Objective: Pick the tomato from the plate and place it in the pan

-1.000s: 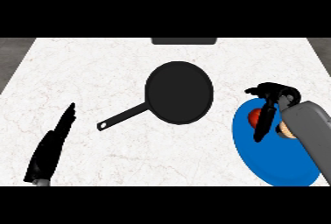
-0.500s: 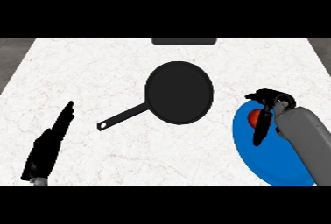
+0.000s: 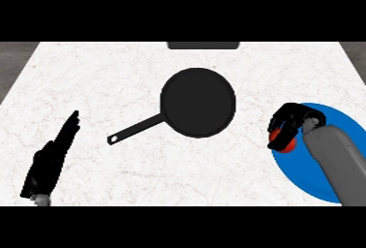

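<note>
A black pan (image 3: 198,101) lies in the middle of the white counter, its handle pointing to the lower left. At the right edge lies a blue plate (image 3: 306,174). My right hand (image 3: 292,123) hovers over the plate's left part with its fingers curled round the red tomato (image 3: 288,145), of which only a small red patch shows below the fingers. My left hand (image 3: 52,162) rests open at the lower left, fingers straight and pointing up, well away from the pan.
A dark object (image 3: 203,45) sits at the counter's far edge, behind the pan. White marble counter (image 3: 129,77) spreads between the pan's handle and my left hand.
My right hand has moved down and slightly left over the plate and its fingers have closed round the tomato. The left hand and the pan have not moved.
</note>
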